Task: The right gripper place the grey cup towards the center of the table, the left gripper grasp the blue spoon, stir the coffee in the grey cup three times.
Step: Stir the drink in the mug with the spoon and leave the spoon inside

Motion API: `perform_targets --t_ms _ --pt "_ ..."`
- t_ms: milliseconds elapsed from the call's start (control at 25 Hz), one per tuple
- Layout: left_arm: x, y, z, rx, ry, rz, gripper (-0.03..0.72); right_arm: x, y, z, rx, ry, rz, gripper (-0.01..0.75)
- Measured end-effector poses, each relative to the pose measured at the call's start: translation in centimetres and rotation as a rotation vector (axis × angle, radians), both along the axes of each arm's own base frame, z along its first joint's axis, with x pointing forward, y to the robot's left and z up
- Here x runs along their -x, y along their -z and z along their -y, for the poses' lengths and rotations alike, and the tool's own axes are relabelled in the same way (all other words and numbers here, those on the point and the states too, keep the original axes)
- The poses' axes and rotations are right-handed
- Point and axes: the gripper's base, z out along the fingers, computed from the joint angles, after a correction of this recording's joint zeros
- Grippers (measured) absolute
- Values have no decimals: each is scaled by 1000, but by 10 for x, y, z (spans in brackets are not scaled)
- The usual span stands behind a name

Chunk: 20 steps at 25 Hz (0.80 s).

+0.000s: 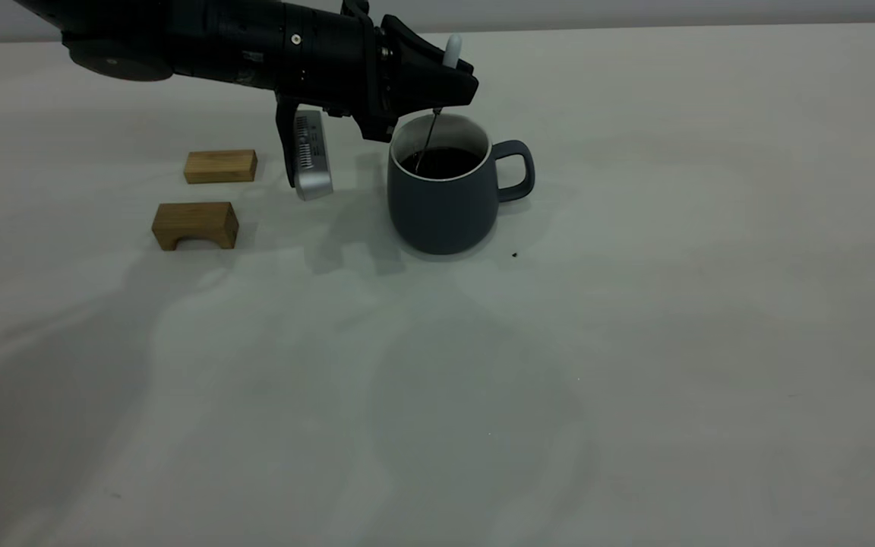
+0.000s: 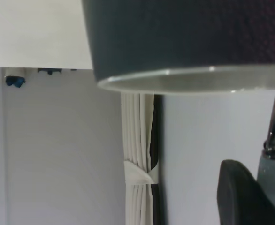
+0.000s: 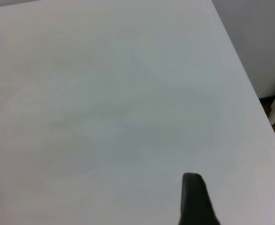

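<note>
The grey cup (image 1: 445, 205) stands upright on the table (image 1: 635, 342), midway across toward the back, its handle pointing right and dark coffee (image 1: 441, 161) inside. My left gripper (image 1: 459, 85) hovers just above the cup's rim, shut on the blue spoon (image 1: 452, 47). The spoon's thin metal neck slants down into the coffee and its bowl is hidden in the liquid. In the left wrist view the cup (image 2: 184, 37) fills one side, with the spoon (image 2: 272, 173) beside a black finger (image 2: 238, 197). Of my right gripper only one black finger (image 3: 194, 199) shows, over bare table, far from the cup.
Two brown wooden blocks (image 1: 220, 166) (image 1: 195, 225) lie left of the cup, beside the left arm's hanging silver ribbed piece (image 1: 311, 156). A tiny dark speck (image 1: 514, 254) sits by the cup's base. The table edge (image 3: 240, 65) runs close to the right gripper.
</note>
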Motion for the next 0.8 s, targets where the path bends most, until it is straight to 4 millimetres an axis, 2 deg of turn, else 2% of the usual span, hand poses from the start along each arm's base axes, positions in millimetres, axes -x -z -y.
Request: perform_targets --t_ms 400,800 --pt "12 4 24 20 69 -13 126 0 0 0 0 0 0 510" --pt "22 3 23 33 189 -10 126 0 0 0 0 0 0 510"
